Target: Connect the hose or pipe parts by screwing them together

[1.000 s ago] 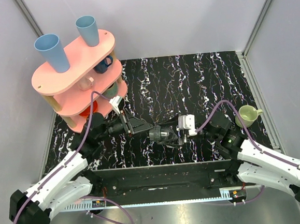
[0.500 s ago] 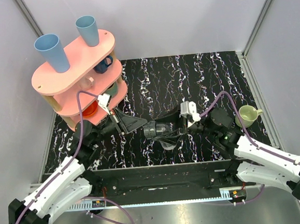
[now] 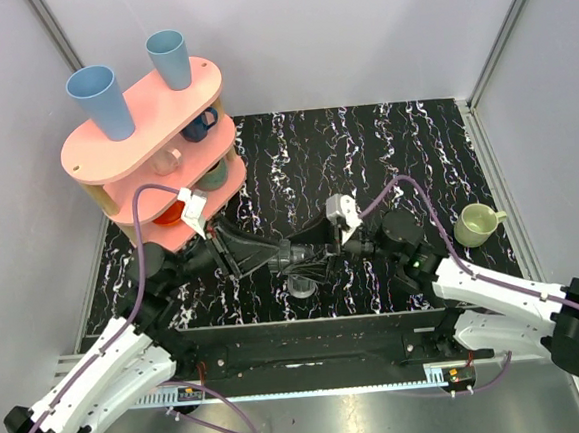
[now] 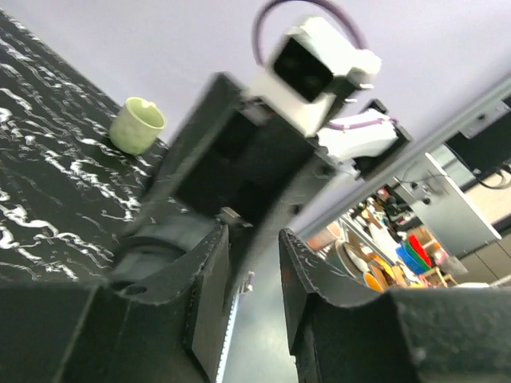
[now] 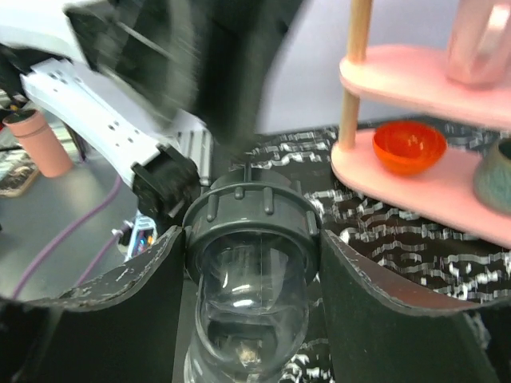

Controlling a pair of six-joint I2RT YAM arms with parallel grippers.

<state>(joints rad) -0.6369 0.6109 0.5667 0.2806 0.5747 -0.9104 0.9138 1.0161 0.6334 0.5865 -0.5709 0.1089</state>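
- Black, white-veined desk stands between pale walls; a pink tiered shelf fills its far left corner.
- Both arms reach inward from the near edge, their pincers nose to nose over the middle of the desk's near half.
- Right gripper clamps the coupling, fingers pressed on both sides of it.
- Left gripper faces that part, jaws narrowly parted, nothing between them.
- Green mug sits near the right edge.
- Ribbed nut caps the coupling's end towards the left gripper.
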